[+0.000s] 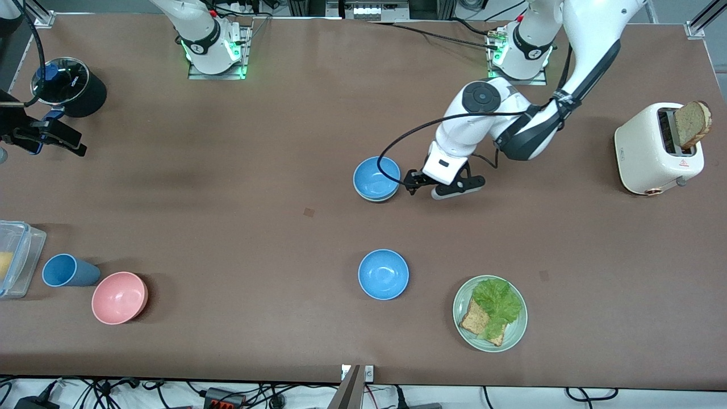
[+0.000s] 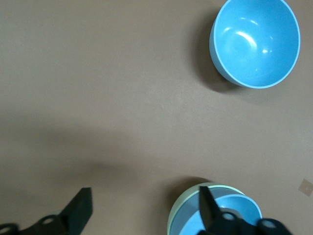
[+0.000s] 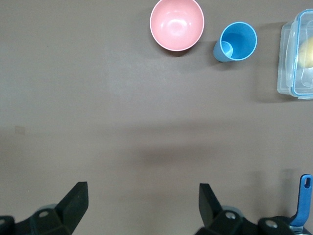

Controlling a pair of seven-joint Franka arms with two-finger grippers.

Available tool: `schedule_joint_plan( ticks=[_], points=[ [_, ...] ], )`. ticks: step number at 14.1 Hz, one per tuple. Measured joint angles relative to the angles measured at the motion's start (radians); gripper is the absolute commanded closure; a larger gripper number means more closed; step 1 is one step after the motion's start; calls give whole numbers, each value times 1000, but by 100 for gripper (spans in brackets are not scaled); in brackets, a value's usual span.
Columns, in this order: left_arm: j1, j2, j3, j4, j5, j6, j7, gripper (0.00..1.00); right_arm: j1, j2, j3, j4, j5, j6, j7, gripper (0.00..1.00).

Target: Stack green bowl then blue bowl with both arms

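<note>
**A:** From the front view, where do you stand?

**B:** Your left end effector [image 1: 438, 187] sits low over the worktop [image 1: 227, 227], released, just beside a blue bowl [image 1: 376, 178] that is nested in the green bowl [image 1: 375, 198]; only a pale green edge shows under it. I judge the stack made. A second blue bowl [image 1: 383, 274] stands apart, nearer the camera.

**A:** And the left wrist view?

**B:** You see the fingers [image 2: 81, 209] spread wide with nothing between them. One finger overlaps the stack, with the green bowl [image 2: 182, 209] ringing the blue bowl [image 2: 239, 208].

**A:** The right wrist view?

**B:** Your right end effector [image 3: 142, 208] is released and empty, waiting over bare worktop well apart from the pink bowl [image 3: 176, 23] and the blue cup [image 3: 236, 42].

**A:** What's left?

**B:** Probably just pulling the left arm clear.
</note>
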Motion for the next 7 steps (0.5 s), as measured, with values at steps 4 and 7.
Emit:
schedule_joint_plan(
  ticks=[4, 7],
  points=[
    [10, 0, -4, 2, 0, 0, 66, 0, 0, 0, 0, 0, 0, 0, 0, 0],
    [42, 0, -7, 6, 0, 0, 161, 0, 0, 1, 0, 0, 0, 0, 0, 0]
  ],
)
